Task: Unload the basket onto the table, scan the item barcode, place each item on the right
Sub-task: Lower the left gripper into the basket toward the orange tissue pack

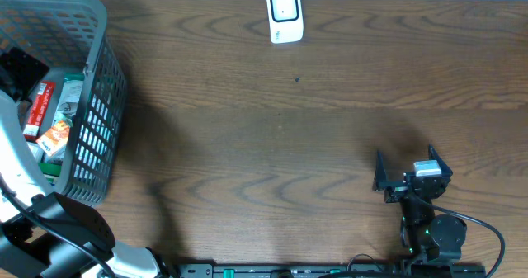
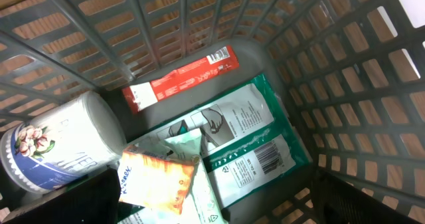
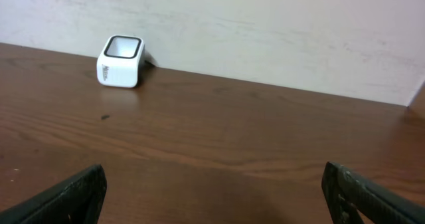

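My left gripper (image 2: 216,207) hangs open inside the grey basket (image 1: 103,105), above the items; its dark fingers (image 2: 80,201) show at the view's bottom corners and hold nothing. Below it lie a green-and-white packet (image 2: 249,147) with a barcode facing up, an orange tissue pack (image 2: 156,181), a red bar (image 2: 179,81) and a flowered white roll (image 2: 56,147). The white scanner (image 1: 285,14) stands at the table's far edge, and shows in the right wrist view as the scanner (image 3: 121,61). My right gripper (image 1: 406,161) rests open and empty near the front right.
The basket's slatted walls (image 2: 345,84) close in on all sides of the left gripper. Bare brown table (image 1: 272,138) stretches between basket, scanner and right arm. A pale wall (image 3: 265,31) rises behind the scanner.
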### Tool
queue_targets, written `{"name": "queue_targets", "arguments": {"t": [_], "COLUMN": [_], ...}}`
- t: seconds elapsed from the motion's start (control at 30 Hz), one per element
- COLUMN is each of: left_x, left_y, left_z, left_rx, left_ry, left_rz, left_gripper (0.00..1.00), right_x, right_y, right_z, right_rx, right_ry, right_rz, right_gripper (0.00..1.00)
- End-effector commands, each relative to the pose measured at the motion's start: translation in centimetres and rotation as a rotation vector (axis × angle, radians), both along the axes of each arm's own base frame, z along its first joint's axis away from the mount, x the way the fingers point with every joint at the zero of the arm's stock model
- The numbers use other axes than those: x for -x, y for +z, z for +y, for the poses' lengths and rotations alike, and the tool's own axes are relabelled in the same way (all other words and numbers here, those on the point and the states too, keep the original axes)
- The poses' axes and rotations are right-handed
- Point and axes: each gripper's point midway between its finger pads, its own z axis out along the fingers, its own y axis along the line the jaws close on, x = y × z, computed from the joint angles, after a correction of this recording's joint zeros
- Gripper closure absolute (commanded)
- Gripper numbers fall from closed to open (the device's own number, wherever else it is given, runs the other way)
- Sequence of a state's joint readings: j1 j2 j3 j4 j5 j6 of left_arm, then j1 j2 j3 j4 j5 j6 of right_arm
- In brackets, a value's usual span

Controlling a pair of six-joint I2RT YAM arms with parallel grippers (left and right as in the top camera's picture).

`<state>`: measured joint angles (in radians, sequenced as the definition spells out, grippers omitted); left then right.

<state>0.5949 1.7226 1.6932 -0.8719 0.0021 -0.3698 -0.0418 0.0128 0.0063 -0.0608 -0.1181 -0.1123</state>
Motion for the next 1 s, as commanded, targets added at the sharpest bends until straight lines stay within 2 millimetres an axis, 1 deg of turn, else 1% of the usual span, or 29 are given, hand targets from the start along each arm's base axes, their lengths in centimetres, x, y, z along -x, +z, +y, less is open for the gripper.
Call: {"name": "queue_targets", "arguments": {"t": [0.0,0.33,0.97], "left_x": [0.28,1.04,1.17], "left_y": [-0.80,-1.34,-1.43], "left_z": [-0.17,-0.67,-0.77], "left_rx": [0.026,0.048,0.043], "left_ry": [0.007,0.003,-0.016], "left_rz": [0.015,0.052,0.066], "left_gripper": [0.08,0.08,0.09], "right_x": [0.00,-0.02,-0.03], "right_y": [-0.13,-0.30,-0.32], "right_z": [-0.05,0.15,0.15], "right_rx": [-0.014,-0.015,-0.015], "right_ry": [-0.002,0.006,0.006], "right_rz": [0.006,0.013,0.014], "right_gripper": [0.01,0.01,0.01]}}
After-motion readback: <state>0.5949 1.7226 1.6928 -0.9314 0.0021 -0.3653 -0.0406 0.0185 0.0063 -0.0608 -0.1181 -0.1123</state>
